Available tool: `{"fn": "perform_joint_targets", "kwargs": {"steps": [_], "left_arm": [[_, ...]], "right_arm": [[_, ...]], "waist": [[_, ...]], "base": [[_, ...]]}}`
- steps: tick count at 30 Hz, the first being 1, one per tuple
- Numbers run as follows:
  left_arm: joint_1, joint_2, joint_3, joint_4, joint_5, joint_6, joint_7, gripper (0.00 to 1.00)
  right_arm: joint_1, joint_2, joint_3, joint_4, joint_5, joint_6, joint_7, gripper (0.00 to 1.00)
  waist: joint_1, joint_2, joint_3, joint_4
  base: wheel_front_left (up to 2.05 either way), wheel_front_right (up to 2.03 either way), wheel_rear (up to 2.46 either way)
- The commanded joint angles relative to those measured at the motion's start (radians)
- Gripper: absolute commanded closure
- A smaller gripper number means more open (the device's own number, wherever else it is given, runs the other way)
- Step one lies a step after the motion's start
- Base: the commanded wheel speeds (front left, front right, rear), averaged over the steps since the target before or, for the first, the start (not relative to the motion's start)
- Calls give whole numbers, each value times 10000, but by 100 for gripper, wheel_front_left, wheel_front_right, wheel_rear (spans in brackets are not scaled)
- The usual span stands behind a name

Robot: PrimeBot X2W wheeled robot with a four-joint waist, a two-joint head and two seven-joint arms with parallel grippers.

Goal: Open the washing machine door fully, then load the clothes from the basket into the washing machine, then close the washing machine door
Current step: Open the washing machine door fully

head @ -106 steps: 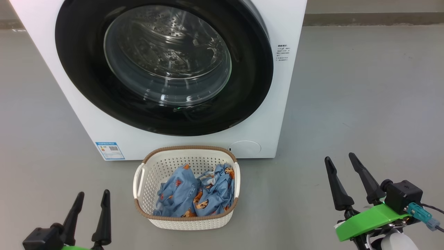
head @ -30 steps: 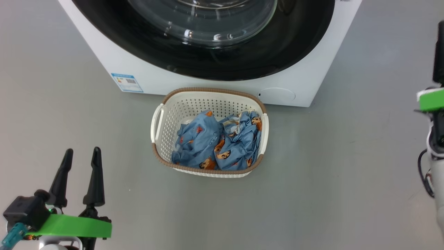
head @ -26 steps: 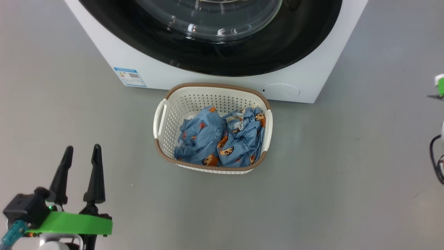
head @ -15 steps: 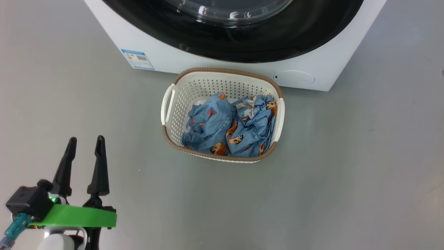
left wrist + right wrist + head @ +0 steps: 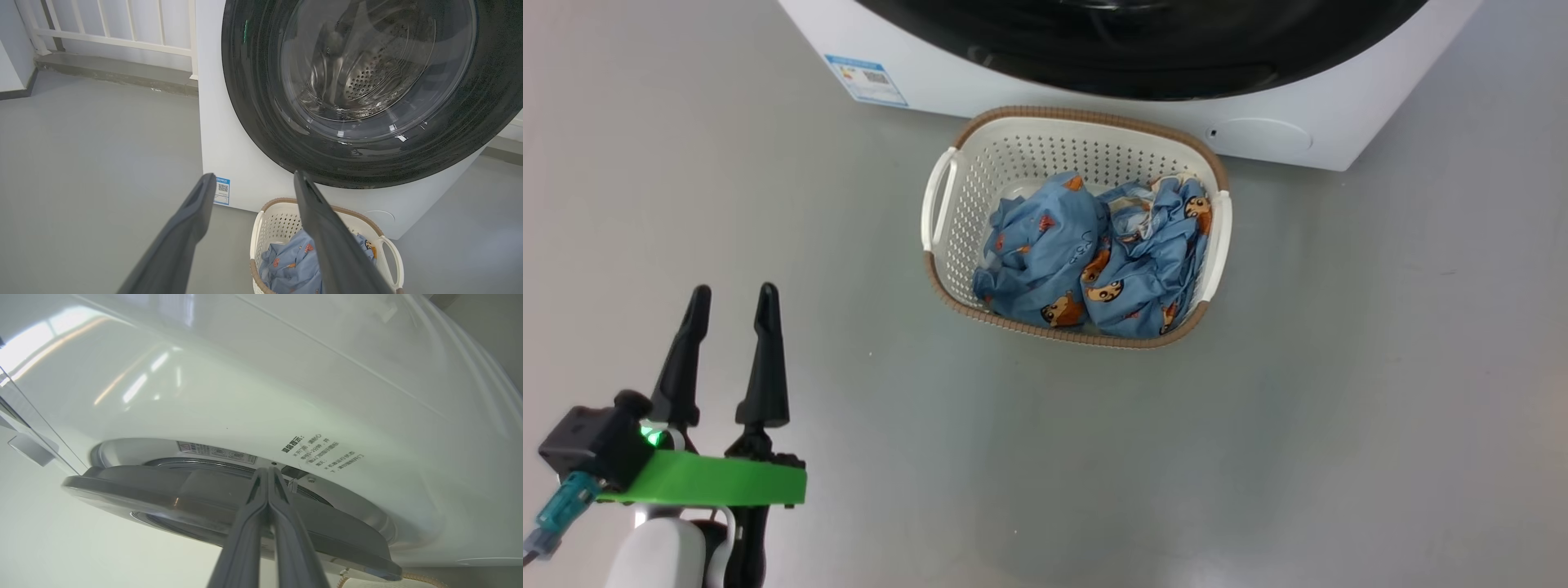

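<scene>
- While the left gripper stood spread over the floor, the right gripper, pressed together, pointed at the washing machine door's edge.
- The clothes lay in the basket, at the washing machine's foot.

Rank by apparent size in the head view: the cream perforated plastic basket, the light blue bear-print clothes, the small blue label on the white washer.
Largest: the cream perforated plastic basket.
Next: the light blue bear-print clothes inside it.
Smallest: the small blue label.
</scene>
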State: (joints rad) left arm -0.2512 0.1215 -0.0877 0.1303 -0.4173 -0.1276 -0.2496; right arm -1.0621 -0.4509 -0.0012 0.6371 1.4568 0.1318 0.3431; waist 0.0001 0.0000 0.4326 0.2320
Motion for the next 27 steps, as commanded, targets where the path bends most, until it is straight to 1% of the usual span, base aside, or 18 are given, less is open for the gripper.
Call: {"fn": "perform_joint_targets", "kwargs": {"steps": [1, 10, 21, 27], "left_arm": [[-277, 237, 340, -237, -78, -30, -122, 0], [-417, 98, 283, -256, -6, -30, -122, 0], [-437, -46, 285, -160, 6, -31, -122, 0], [-389, -72, 383, -45, 26, -31, -122, 0]], "right_arm": [[-286, -74, 140, -111, 234, -11, 230, 100], [-1190, 32, 93, 309, 925, -11, 1149, 100], [-1915, 88, 414, 533, 787, -11, 1473, 100], [-1897, 134, 618, 751, 765, -11, 1773, 100]], "waist": [[0, 0, 209, 188], [0, 0, 603, 577], [0, 0, 762, 858], [0, 0, 598, 836]], "base": [[0, 0, 0], [0, 0, 0], [0, 0, 0], [0, 0, 0]]}}
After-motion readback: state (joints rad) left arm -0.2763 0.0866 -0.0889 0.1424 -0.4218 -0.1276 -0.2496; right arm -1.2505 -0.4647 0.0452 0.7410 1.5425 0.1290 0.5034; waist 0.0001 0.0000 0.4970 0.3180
